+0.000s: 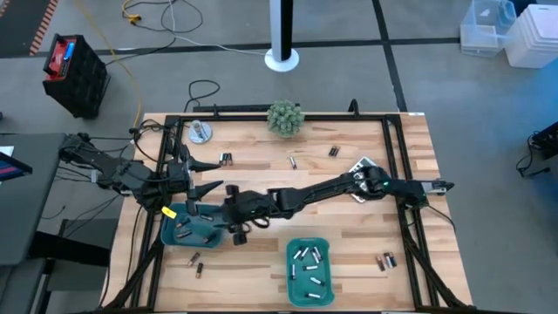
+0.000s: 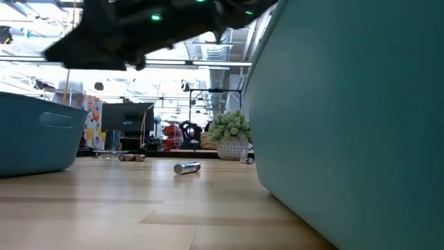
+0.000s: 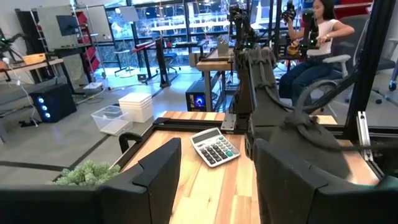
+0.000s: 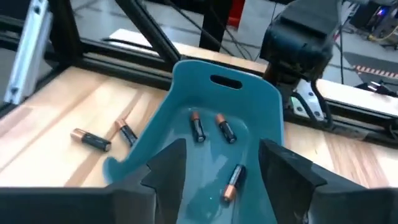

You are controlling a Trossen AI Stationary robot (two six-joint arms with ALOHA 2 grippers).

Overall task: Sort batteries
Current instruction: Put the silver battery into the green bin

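In a workshop with grey flooring, cables and storage bins, a slatted wooden surface (image 1: 349, 235) is serving as the stage for a battery sort that appears to be partly done. The right tool (image 1: 234, 228) is hanging over the left teal tray (image 1: 174, 234) with its fingers (image 4: 168, 163) spread and nothing between them, directly above four dark, copper-ended batteries (image 4: 214, 129) lying on that tray's floor. The left tool (image 1: 209, 174) is waiting just behind the same tray, likewise released and empty. A second teal tray (image 1: 291, 272) near the front edge is holding a cluster of silvery-white batteries (image 1: 309, 263), so the two kinds seem to be going into separate trays. Plenty of work is remaining, judging from the scatter: two dark cells (image 4: 102, 137) are lying on the wood just beside the left tray, a pair (image 1: 385, 259) is sitting near the front right, and several more (image 1: 293, 160) are strewn toward the back, near a small potted plant (image 1: 285, 117) and a grey calculator (image 3: 214, 146). A person is sitting at a workstation beyond the surface.
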